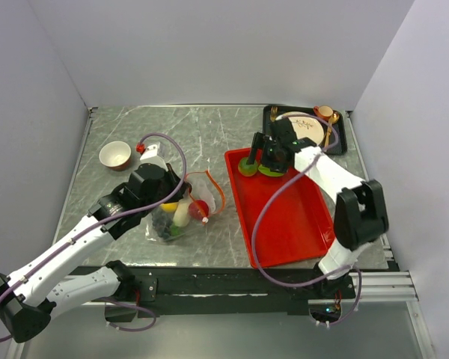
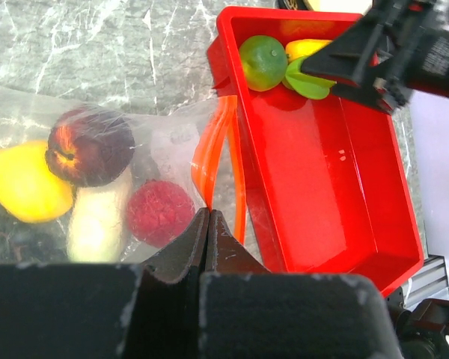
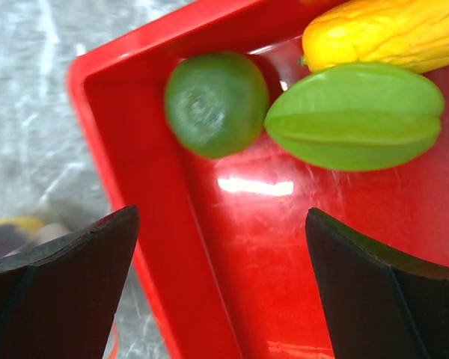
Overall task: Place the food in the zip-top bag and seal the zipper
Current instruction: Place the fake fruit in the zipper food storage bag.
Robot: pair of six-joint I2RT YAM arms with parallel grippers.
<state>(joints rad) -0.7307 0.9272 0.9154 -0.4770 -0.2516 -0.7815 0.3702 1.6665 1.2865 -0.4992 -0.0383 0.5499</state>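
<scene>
1. Three foods, the lime (image 3: 215,102), star fruit (image 3: 355,116) and yellow fruit (image 3: 382,34), lie in the red tray's (image 1: 284,217) 11 o'clock corner.
2. Right gripper (image 3: 221,232) hovers over them spread wide, likely to grab one.
3. Left gripper (image 2: 208,224) pinches the zip-top bag (image 1: 181,217) at the tray's 9 o'clock, seemingly to hold its mouth open.

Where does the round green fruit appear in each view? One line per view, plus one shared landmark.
Top external: round green fruit in the far-left corner of the red tray, right of centre.
Left wrist: upper middle, same tray corner.
Right wrist: upper centre-left, beside the green star fruit.
Shared landmark: that red tray corner.
</scene>
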